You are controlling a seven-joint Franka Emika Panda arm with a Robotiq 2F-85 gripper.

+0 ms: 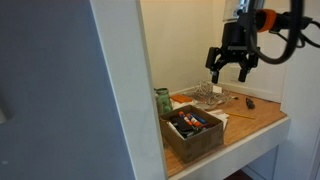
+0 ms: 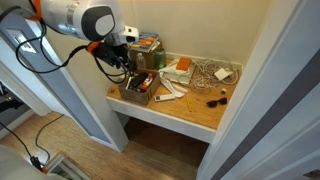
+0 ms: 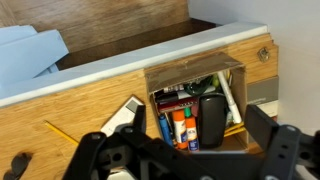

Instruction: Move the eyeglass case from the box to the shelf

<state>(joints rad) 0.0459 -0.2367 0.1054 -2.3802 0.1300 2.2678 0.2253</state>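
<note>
the gripper [image 1: 232, 70] is hanging with its fingers spread wide, holding nothing. in the wrist view the eyeglass case [image 3: 211, 120] is lying inside the box [image 3: 195, 68], below the hand and just ahead of the gap between the fingers. its long axis is running away from the hand, crosswise to the line between the fingers, so a descent is likely calling for straddling its narrow width. small colourful items [image 3: 175, 128] are crowding just beside it.
</note>
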